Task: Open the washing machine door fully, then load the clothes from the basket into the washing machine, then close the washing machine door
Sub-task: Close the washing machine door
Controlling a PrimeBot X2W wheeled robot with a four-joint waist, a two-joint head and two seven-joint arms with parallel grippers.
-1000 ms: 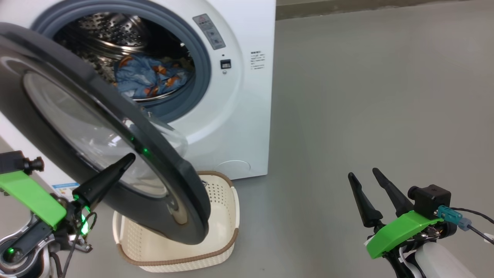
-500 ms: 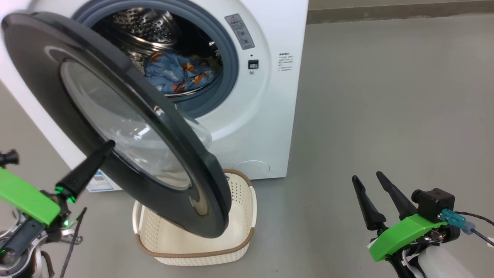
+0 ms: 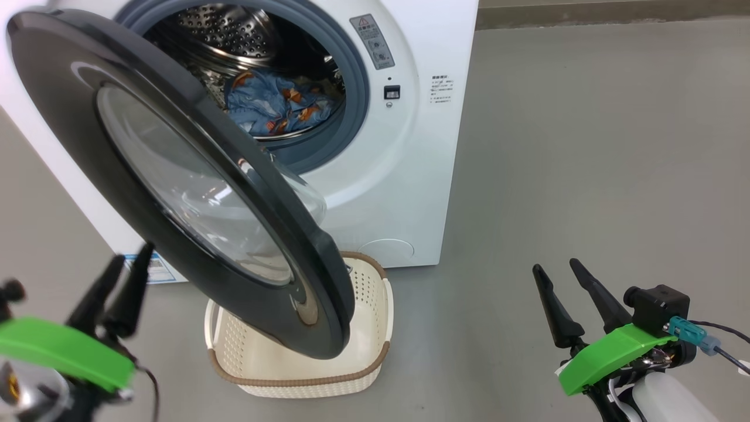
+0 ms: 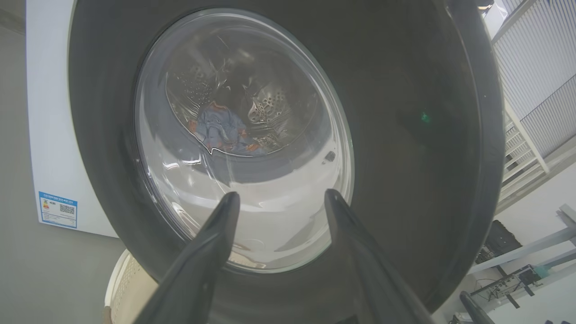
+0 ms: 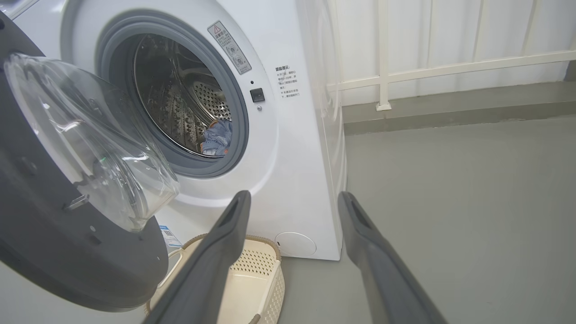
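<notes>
Closest to you, your left gripper (image 3: 135,252) sits at the lower left of the head view. Its two dark fingers are spread, with nothing between them. The tips point up at the outer face of the washing machine door (image 3: 55,102) and lie just beside its lower black rim. Whether a tip touches the rim cannot be told. In the left wrist view, the fingers frame the bottom of the door's glass window.

Your right gripper (image 3: 555,265) is at the lower right, well apart from the machine. Its fingers are parted too, and it holds nothing above the grey floor (image 3: 586,146).

The door stands partly swung out from the washing machine (image 3: 398,176). Its glossy rim faces you and its clear bowl window bulges back toward the opening. Its lower edge hangs over the basket (image 3: 369,305), which sits on the floor right against the machine's front. From the head view the door covers much of the basket's inside.

Behind the door, the grey rubber seal (image 3: 351,88) rings the perforated steel drum (image 3: 234,29). The clothes (image 3: 275,105) lie inside the drum, low at its front, as a crumpled heap of blue fabric with orange-brown prints. A blue label sticker (image 4: 57,209) shows low on the machine's front.

Farthest off, in the right wrist view, a white railing (image 5: 382,54) runs along the wall beside the machine.
</notes>
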